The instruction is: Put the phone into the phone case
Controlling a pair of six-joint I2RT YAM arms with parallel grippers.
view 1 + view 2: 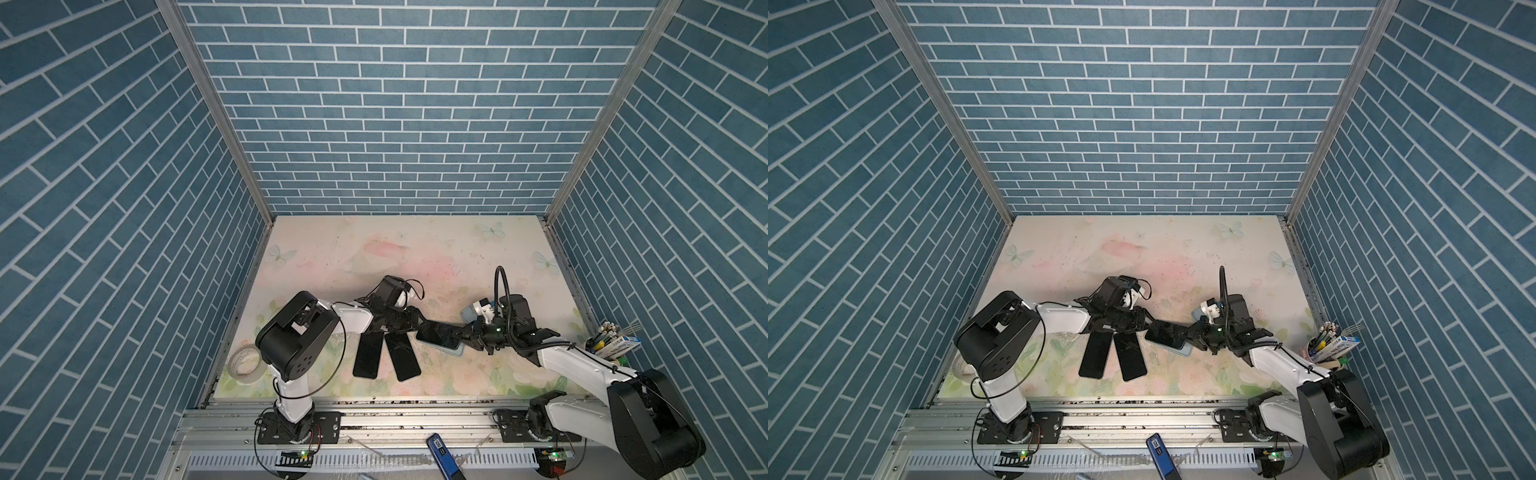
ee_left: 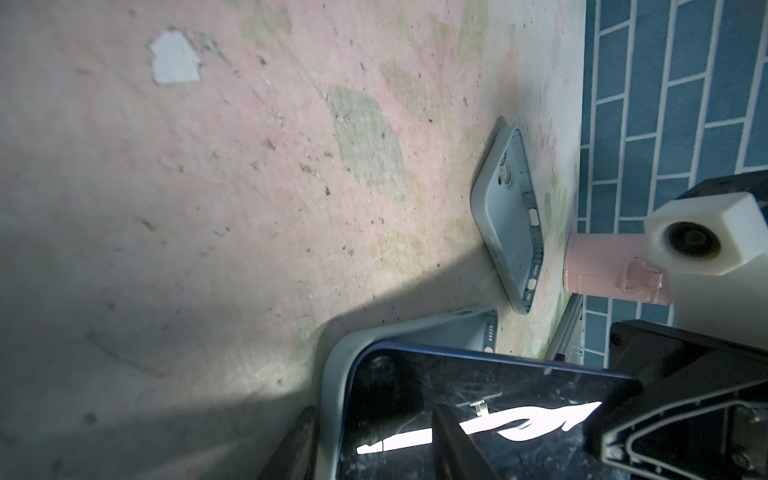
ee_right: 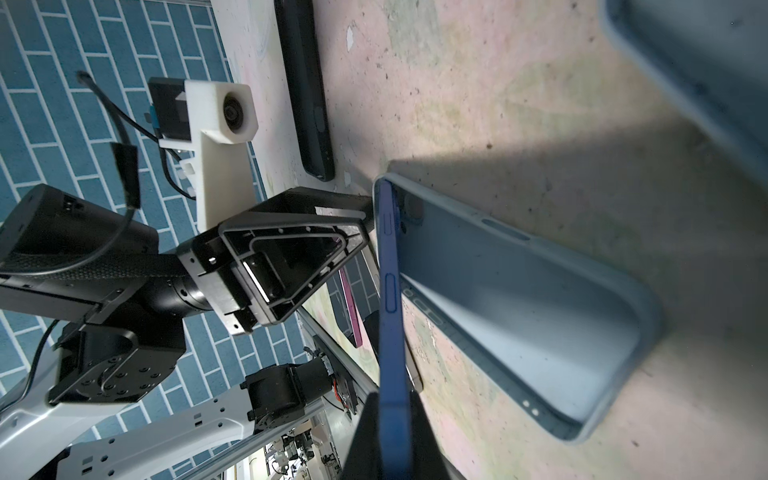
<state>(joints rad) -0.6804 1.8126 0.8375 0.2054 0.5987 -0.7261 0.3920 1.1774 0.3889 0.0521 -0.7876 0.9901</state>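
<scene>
1. Phone (image 1: 438, 334) lies mid-counter (image 1: 415, 249) between the two arms, dark screen up; it hangs slanted over the pale blue phone case (image 3: 519, 311), which rests open side up on the counter.
2. Right gripper (image 1: 462, 332) has its jaws pinched narrow on the phone's end toward its own arm; that end is lifted off the phone case, so the bare inside shows beneath it in the right wrist view.
3. Left gripper (image 1: 419, 323) is at the phone's opposite end; in the left wrist view its jaws stand partly apart, one over the screen and one outside the rim; whether they squeeze anything I cannot tell.
4. Long axis: phone and phone case both run along the line from one gripper to the other, roughly matched; the phone's end beside the left jaws meets the camera-hole end of the phone case.
5. Judgement: the step in hand looks like seating; the coming move turns on that hinge, one end tucked down and the raised end to be lowered; the right arm holds the raised end, the left arm is nearer the tucked corner.
6. Not in play: two dark phones (image 1: 368, 355) lie flat by the left arm; a second case (image 2: 505, 216) lies apart from the first.
</scene>
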